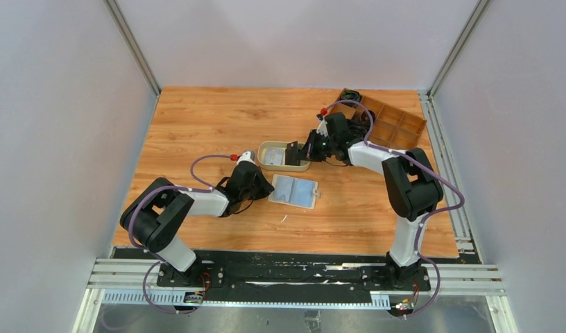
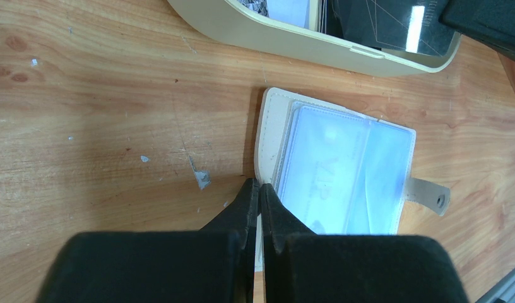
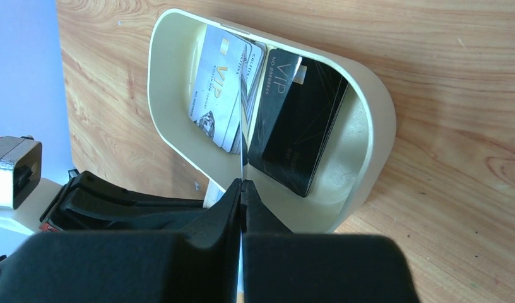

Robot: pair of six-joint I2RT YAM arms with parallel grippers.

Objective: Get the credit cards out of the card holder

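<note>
1. Left gripper [image 2: 259, 189] fills the bottom of its wrist view. Its black fingers [image 2: 242, 208] are drawn together to a hairline gap and pinch the middle of the card holder's left edge. A cream strip of the leaf shows between them.
2. That card holder lies open and flat near the middle of the table, a little toward the near edge. Its long axis runs roughly parallel to that edge, and its strap tab [image 2: 428, 194] points toward the right edge.
3. One pale blue card [image 2: 343, 170] lies face up behind the holder's clear pockets.
4. Right gripper [image 3: 241, 184] is squeezed tight on a thin card [image 3: 242, 145]. The card stands upright, edge-on to the wrist camera, over the oval dish [image 3: 368, 126].
5. The dish sits just beyond the holder, toward the far edge, and the two do not touch. Inside it are pale VIP cards [image 3: 220, 88] and a black VIP card [image 3: 299, 120].
6. A wooden compartment tray [image 1: 391, 123] stands in the far right corner.
</note>
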